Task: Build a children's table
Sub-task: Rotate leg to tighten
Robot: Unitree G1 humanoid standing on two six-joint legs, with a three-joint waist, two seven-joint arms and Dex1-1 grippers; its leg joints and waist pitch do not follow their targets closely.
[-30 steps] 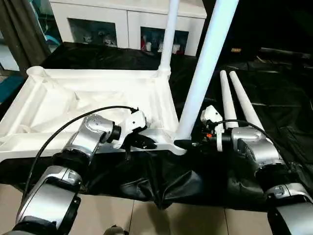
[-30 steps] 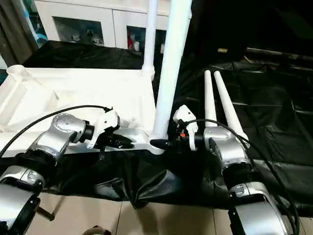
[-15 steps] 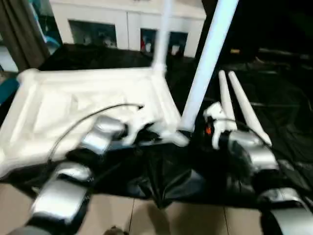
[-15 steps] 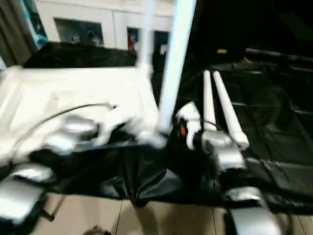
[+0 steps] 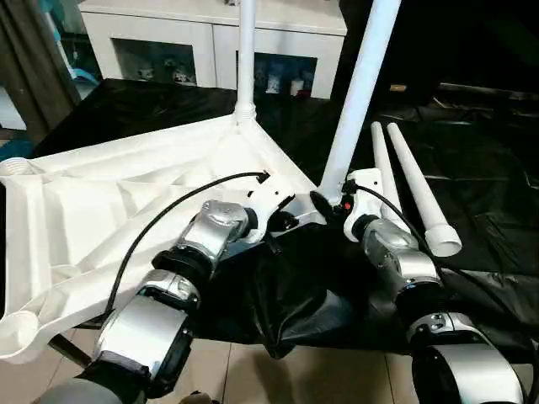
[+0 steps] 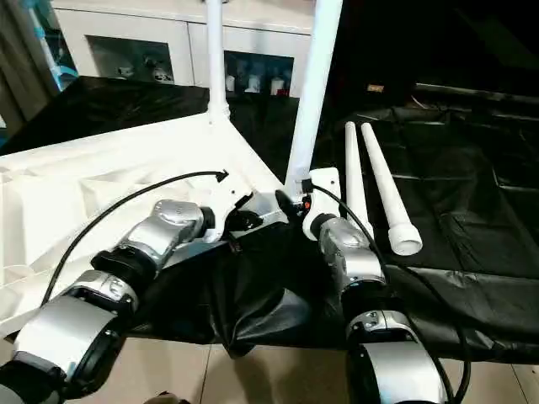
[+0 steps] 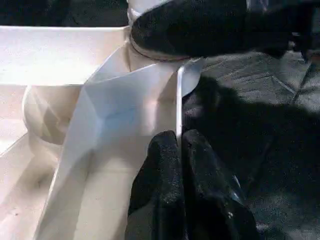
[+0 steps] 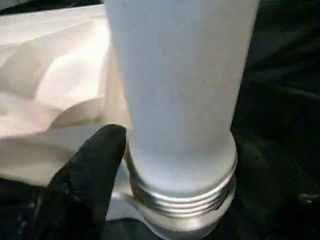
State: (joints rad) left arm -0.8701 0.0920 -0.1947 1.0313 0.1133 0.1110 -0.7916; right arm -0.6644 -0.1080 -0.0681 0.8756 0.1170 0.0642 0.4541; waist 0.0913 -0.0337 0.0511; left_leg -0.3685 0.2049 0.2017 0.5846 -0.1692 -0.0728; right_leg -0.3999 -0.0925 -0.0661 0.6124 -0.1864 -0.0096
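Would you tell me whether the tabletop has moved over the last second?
Yes: the tabletop has turned, its far corner swinging left, away from the unmoved loose legs.

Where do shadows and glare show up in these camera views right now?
Left eye view: light glints off the left forearm and the creased black cloth. Left wrist view: one facet of the tabletop lies in shade. Right wrist view: the leg is mostly in grey shade, its threaded collar glinting.

Even indoor light, white tabletop bright against dark cloth; wrist views soft, slightly blurred.
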